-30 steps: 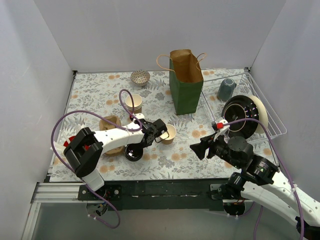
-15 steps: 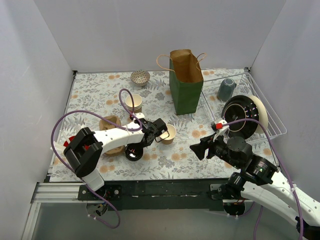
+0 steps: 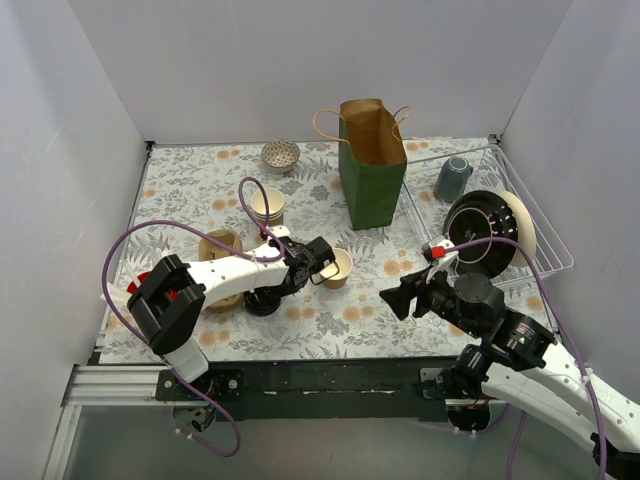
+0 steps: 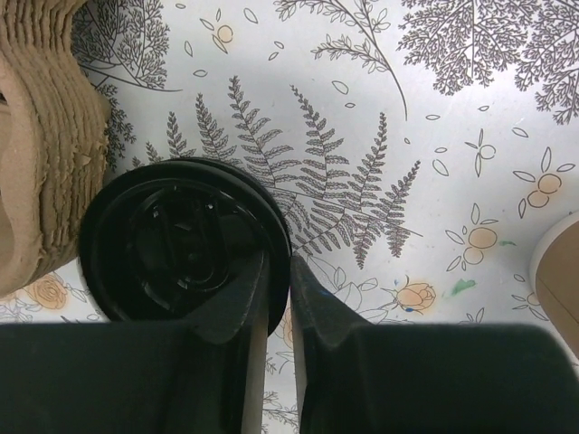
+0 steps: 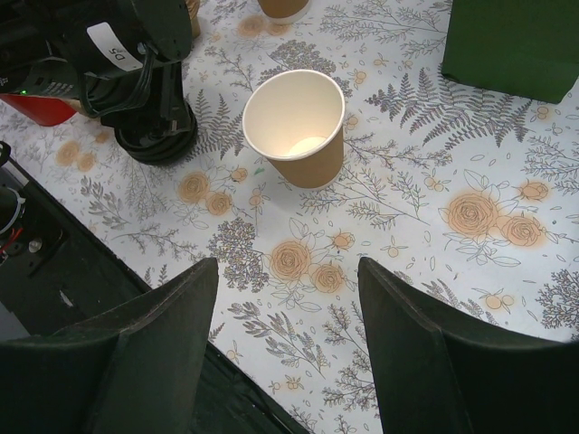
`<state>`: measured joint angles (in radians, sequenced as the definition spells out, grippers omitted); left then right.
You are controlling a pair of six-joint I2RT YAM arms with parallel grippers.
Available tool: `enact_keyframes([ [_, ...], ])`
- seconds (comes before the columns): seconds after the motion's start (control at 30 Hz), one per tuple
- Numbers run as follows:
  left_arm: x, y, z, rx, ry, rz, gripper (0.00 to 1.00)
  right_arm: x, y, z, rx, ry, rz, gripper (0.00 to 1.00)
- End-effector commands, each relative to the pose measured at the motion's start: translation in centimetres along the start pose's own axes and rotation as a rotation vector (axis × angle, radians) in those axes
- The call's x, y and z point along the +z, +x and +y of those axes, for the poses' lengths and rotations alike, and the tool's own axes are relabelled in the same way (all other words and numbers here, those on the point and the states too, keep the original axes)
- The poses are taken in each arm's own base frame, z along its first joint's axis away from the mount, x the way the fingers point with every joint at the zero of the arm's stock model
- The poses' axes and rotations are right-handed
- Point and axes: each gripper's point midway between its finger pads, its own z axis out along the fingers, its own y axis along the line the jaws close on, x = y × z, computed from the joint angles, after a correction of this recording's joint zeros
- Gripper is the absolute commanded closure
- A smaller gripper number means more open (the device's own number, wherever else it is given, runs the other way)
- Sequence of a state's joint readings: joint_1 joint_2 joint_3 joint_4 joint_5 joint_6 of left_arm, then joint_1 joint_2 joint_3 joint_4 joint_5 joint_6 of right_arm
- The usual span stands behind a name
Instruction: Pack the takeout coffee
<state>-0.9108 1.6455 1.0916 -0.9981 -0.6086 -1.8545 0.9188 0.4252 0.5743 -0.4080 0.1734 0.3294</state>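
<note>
the left gripper [image 4: 279,298] is seen nearly closed, its fingers pinching the rim of the black lid [image 4: 181,240], which lies on the patterned cloth [image 4: 434,136] beside the stack of cardboard cup carriers. compared with a second ago, the lid [image 3: 262,300] has been dragged a little toward the left, away from the open tan cup [image 3: 337,267]; it is judged that a firmer hold is being sought before the cup is capped. the right gripper [image 5: 285,353] is held wide open, near the cup. the cup [image 5: 298,127] stands upright and unlidded, well short of the green bag [image 3: 372,165]; nothing is packed yet.
</note>
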Motion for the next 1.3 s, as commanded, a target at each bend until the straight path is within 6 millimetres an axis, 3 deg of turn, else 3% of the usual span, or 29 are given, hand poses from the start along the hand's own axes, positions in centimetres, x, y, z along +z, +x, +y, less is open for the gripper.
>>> enact_keyframes([
  [0.0,-1.1,-1.8,-0.3,-0.025,0.017,-0.038,0.97,0.1,-1.6,0.5,-0.004,-0.018,-0.063,0.29],
  [0.4,-4.0,-3.5,-2.2,-0.038,0.155,-0.034,1.00,0.2,-1.5,0.5,-0.004,-0.021,-0.062,0.29],
  [0.53,-5.8,-5.1,-2.3,-0.033,0.198,-0.063,1.00,0.4,-1.3,0.8,0.004,-0.036,-0.054,0.29],
  [0.63,-8.4,-6.5,-3.0,-0.030,0.304,-0.073,1.00,0.5,-1.6,2.0,0.012,-0.096,-0.067,0.29],
  [0.67,-10.1,-7.5,-3.7,-0.049,0.394,-0.090,1.00,0.6,-1.9,2.5,0.007,-0.126,-0.079,0.29],
  [0.73,-12.2,-7.9,-4.6,-0.010,0.516,-0.093,1.00,0.4,-3.3,4.5,-0.048,-0.241,-0.154,0.29],
  [0.77,-14.3,-7.9,-6.0,-0.009,0.645,-0.075,1.00,0.9,-2.3,4.8,-0.081,-0.282,-0.158,0.30],
  [0.8,-16.1,-8.4,-6.0,-0.009,0.723,-0.086,1.00,0.7,-2.9,5.2,-0.135,-0.317,-0.215,0.30],
  [0.83,-17.2,-8.6,-6.1,-0.001,0.773,-0.089,1.00,0.4,-5.1,6.0,-0.160,-0.350,-0.331,0.30],
  [0.97,-21.0,-8.7,-6.5,0.001,0.928,-0.051,1.00,1.4,-7.4,6.6,-0.315,-0.355,-0.430,0.28],
  [1.07,-24.0,-8.2,-6.9,0.051,1.077,-0.030,1.00,2.7,-7.3,7.9,-0.574,-0.424,-0.451,0.28],
  [1.1,-25.7,-6.5,-7.1,0.137,1.190,0.031,1.00,2.8,-7.1,8.4,-0.655,-0.454,-0.459,0.28],
  [1.17,-27.7,-5.5,-6.9,0.236,1.320,0.017,1.00,2.9,-7.1,9.3,-0.871,-0.503,-0.507,0.30],
  [1.27,-28.0,-3.6,-6.2,0.348,1.389,0.040,1.00,3.1,-8.8,9.2,-1.006,-0.453,-0.561,0.29],
])
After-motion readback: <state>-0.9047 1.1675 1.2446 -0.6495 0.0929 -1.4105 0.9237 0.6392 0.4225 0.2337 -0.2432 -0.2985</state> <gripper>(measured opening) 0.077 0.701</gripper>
